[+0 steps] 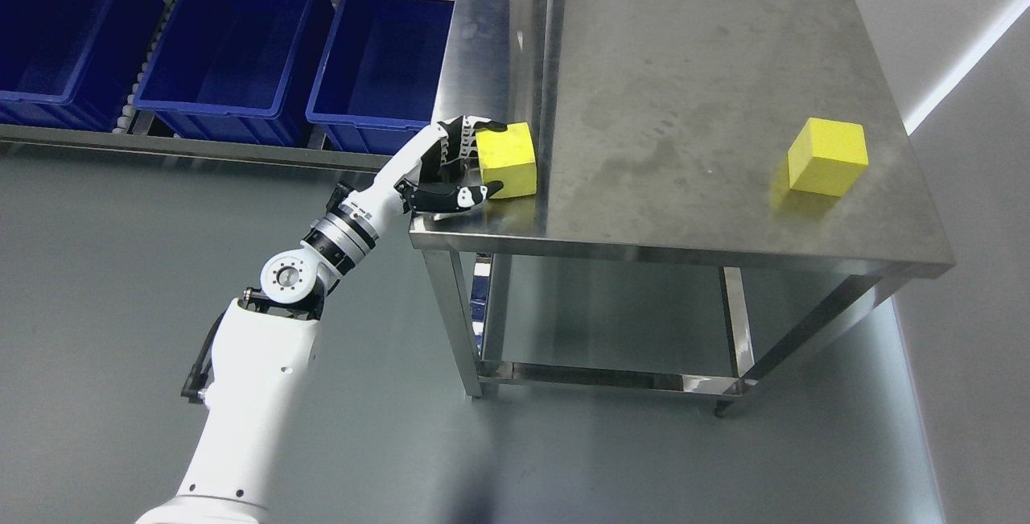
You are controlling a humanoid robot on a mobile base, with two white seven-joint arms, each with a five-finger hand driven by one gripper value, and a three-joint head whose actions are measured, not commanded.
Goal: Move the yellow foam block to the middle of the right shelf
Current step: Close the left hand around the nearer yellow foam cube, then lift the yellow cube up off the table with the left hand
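Head view: left robot hand (pixel 463 162) clamped on yellow foam block (pixel 508 158), fingers over top, thumb below, at left part of steel table (pixel 684 89). Second yellow block (pixel 827 156) near right edge. Three blue bins (pixel 233 57) behind on rack; contents hidden.

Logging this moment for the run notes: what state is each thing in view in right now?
left hand: fingers wrapped around the near block
yellow foam block: grasped, at the table's left part, resting on the top
second yellow block: free, upright near the right edge
steel table: standing, bearing both blocks
blue bins: on the rack, apparently empty
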